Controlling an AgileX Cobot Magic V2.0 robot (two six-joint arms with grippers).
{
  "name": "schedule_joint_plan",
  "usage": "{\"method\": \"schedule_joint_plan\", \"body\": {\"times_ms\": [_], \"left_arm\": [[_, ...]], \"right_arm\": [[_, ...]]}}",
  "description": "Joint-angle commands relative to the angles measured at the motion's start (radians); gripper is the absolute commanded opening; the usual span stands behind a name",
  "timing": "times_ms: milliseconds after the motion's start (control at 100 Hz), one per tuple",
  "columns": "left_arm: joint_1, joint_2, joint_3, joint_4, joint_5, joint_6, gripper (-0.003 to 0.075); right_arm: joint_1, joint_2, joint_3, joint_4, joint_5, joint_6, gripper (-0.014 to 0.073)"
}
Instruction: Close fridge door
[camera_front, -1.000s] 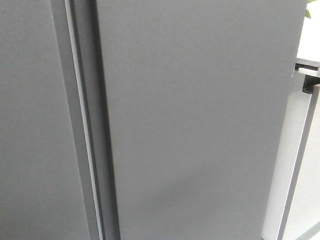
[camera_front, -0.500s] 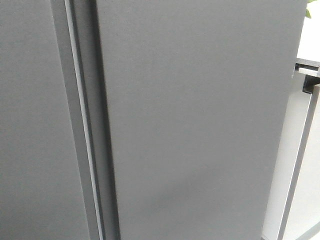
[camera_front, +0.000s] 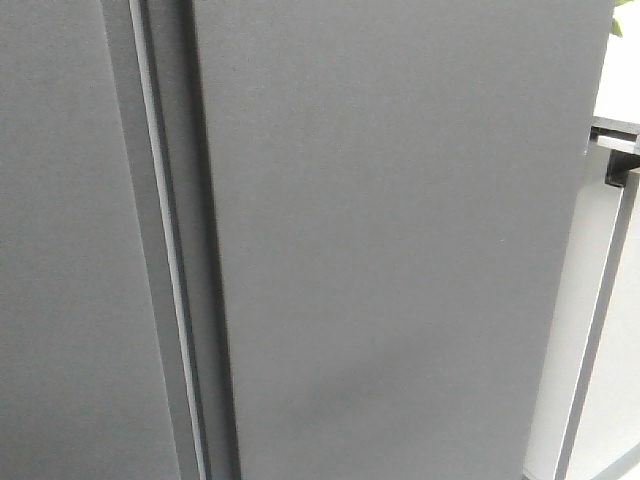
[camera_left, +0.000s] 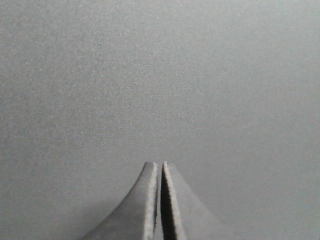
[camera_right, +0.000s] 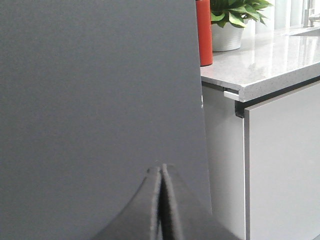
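Both grippers had their fingers pressed together, empty: the left gripper (camera_left: 158, 167) and the right gripper (camera_right: 161, 170) each faced flat grey panel. Matte, dark grey and handleless, the fridge door (camera_front: 390, 240) filled the front view, a darker recessed face (camera_front: 195, 250) down its left edge.

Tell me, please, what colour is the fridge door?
The fridge door is a plain matte dark grey, without pattern; the front view shows it best.
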Motion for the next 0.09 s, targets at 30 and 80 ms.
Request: {"method": "schedule_joint_plan", "body": {"times_ms": [30,80], "left_arm": [[-0.001,-0.02,0.035,-0.004,-0.073,-0.002,-0.002],[-0.001,-0.02,0.035,-0.004,-0.073,-0.002,-0.002]], "right_arm": [[0.0,-0.023,0.019,-0.009,-0.074,-0.003,-0.0046],[0.0,-0.023,0.019,-0.009,-0.074,-0.003,-0.0046]]}}
